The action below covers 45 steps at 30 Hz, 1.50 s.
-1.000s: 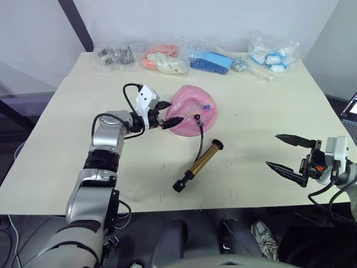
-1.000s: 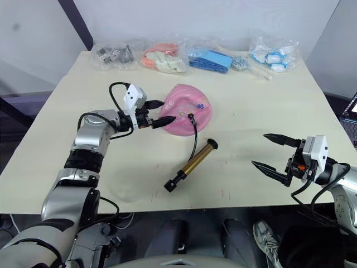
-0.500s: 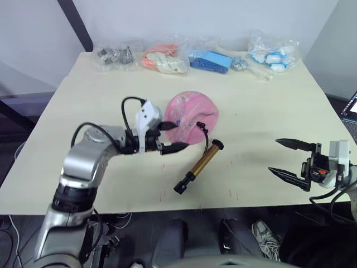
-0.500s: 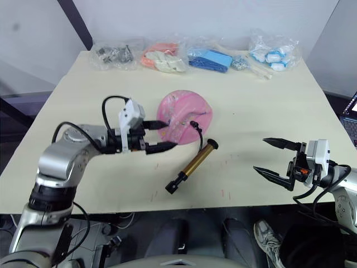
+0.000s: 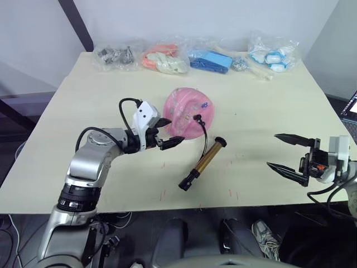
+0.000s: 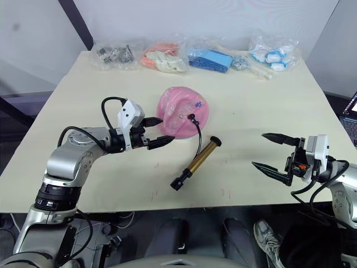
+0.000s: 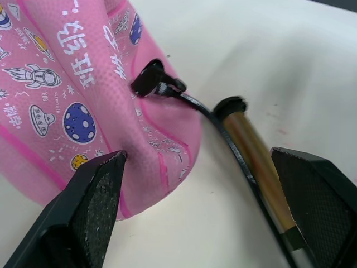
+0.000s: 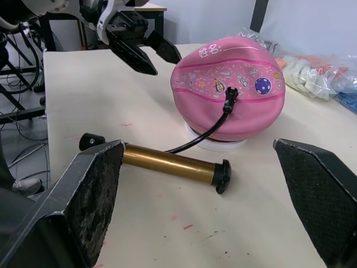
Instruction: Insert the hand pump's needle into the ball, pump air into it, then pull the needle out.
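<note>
One ball [image 5: 187, 118], mid-table, still dented; needle [image 7: 149, 81] seated. Left gripper [image 5: 165, 133] withdrawn, spread, empty; right gripper [image 5: 289, 158] spread. Pumping next.

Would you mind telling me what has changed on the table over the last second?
The left gripper, open, drew back from the ball toward the robot and now sits just clear of its near-left side. The ball rocked and shifted slightly. The hand pump slid slightly, hose fitting still plugged into the ball. The right gripper stayed open, hovering off to the right. The bags stayed put.
</note>
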Tool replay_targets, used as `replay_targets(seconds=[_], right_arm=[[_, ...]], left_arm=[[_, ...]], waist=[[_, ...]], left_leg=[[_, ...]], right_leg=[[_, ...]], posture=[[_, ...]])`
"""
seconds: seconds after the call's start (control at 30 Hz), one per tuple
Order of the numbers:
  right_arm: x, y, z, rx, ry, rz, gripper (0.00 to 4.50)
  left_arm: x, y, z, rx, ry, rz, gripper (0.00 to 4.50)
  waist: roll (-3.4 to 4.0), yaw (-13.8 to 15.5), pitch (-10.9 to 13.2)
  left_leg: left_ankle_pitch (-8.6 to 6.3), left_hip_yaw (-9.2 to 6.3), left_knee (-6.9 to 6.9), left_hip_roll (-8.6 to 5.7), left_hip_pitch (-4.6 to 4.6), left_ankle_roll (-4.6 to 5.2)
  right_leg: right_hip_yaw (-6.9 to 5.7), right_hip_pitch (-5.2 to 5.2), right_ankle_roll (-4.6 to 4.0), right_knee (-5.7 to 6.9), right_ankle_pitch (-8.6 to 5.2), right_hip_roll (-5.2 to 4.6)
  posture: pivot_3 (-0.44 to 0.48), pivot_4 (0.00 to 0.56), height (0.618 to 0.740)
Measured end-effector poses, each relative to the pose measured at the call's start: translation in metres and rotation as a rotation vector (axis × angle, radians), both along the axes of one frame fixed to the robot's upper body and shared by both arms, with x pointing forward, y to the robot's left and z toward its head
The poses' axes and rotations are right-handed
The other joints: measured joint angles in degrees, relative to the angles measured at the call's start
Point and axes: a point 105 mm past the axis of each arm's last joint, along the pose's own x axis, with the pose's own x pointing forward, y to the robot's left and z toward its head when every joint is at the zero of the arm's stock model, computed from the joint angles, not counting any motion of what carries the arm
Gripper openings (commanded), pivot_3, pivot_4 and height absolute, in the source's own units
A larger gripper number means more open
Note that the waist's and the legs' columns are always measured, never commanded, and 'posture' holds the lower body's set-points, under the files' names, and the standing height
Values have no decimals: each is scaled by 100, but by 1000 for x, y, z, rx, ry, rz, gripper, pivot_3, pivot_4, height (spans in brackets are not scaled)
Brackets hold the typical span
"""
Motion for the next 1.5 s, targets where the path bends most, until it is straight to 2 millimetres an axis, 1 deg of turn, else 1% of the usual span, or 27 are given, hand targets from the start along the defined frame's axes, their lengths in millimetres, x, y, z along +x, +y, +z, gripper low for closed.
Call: replay_targets(seconds=[0.13, 0.3, 0.37, 0.4, 0.43, 0.53, 0.57, 0.63, 0.67, 0.77, 0.83, 0.97, 1.0, 1.17, 1.33, 1.4, 1.5], right_arm=[[0, 0, 1, 14, -3, -2, 4500], [1, 1, 3, 31, -7, -9, 4500], [1, 1, 5, 36, -11, -10, 4500], [1, 1, 5, 37, -10, -13, 4500], [1, 1, 4, 38, -9, -14, 4500], [0, 2, 6, 43, -10, -6, 4500], [-1, 2, 6, 44, -10, -5, 4500], [-1, 3, 7, 49, -10, 0, 4500], [-2, 3, 7, 51, -8, 2, 4500], [-2, 3, 7, 51, -7, 4, 4500], [-2, 4, 7, 50, -7, 7, 4500], [-3, 4, 7, 49, -6, 12, 4500], [-3, 4, 7, 48, -5, 13, 4500], [-4, 6, 8, 43, -9, 21, 4500], [-6, 6, 8, 37, -10, 31, 4500], [-6, 6, 8, 36, -9, 31, 4500], [-6, 6, 8, 35, -9, 31, 4500]], left_arm=[[6, 9, -2, 8, -16, 16, 4406], [8, 13, 0, 6, -41, 26, 4406], [3, 18, 1, -10, -39, 30, 4406], [-3, 21, 2, -16, -35, 21, 4406], [-4, 22, 2, -18, -35, 19, 4406], [-18, 22, 7, -30, -29, -20, 4406], [-18, 22, 7, -32, -29, -21, 4406], [-28, 22, 8, -31, -16, -45, 4406], [-36, 19, 8, -31, 0, -72, 4406], [-47, 8, 10, -42, 16, -121, 4406], [-51, -1, 7, -35, 37, -134, 4406], [-55, -23, -7, -17, 103, -143, 4406], [-56, -28, -15, 12, 129, -131, 4406], [-55, -48, -28, 53, 171, -100, 4406], [-56, -63, -48, 126, 208, -53, 4406], [-57, -66, -55, 162, 216, -45, 4406], [-51, -67, -61, 184, 216, -3, 4406]], waist=[[0, -8, 0], [0, -8, 0], [0, -19, 0], [1, -22, 1], [1, -18, 1], [1, -7, 1], [1, -7, 1], [1, -10, 1], [1, -13, 1], [2, 4, 2], [2, 0, 2], [1, -7, 2], [1, -8, 2], [1, -9, 2], [0, -9, 3], [0, -10, 3], [0, -8, 3]], left_leg=[[0, 0, 0, 0, 1, 0], [0, 1, 0, 0, 1, 0], [0, 2, 0, 2, 3, 0], [0, 3, 0, 3, 3, 0], [0, 3, 0, 3, 3, 0], [0, 4, 2, 3, 4, 0], [0, 5, 2, 3, 5, 0], [0, 5, 3, 3, 5, 0], [0, 5, 3, 4, 7, 0], [0, 5, 8, 3, 8, 0], [0, 6, 12, 2, 10, 0], [0, 6, 16, 2, 16, 0], [0, 6, 16, 2, 17, 0], [0, 5, 18, 2, 19, 0], [0, 4, 18, 1, 19, 0], [0, 3, 18, 1, 20, 0], [0, 3, 19, 0, 21, 0]], right_leg=[[1, 0, 0, 1, 0, 0], [1, -1, 0, 4, 1, 0], [4, -1, 0, 5, 1, 1], [6, -2, -1, 6, 0, 1], [6, -3, -1, 6, 0, 1], [6, -3, -1, 12, 0, 0], [7, -3, -1, 12, 0, 0], [7, -3, -1, 14, 0, 0], [9, -3, -1, 15, 0, -1], [9, -2, -1, 22, 0, -1], [11, -2, 0, 29, -1, -1], [16, -3, 0, 40, -1, 1], [17, -4, 0, 43, -1, 2], [18, -4, 0, 48, -1, 4], [25, -5, -1, 48, -1, 3], [26, -5, -1, 48, -1, 3], [24, -5, -1, 51, -1, 4]], posture=[[0, 150, 740], [0, 150, 740], [0, 150, 740], [0, 150, 740], [0, 150, 740], [0, 150, 740], [0, 150, 740], [0, 150, 740], [0, 150, 740], [0, 150, 740], [0, 150, 740], [0, 150, 740], [0, 150, 740], [0, 150, 740], [0, 150, 740], [0, 150, 740], [0, 150, 740]])
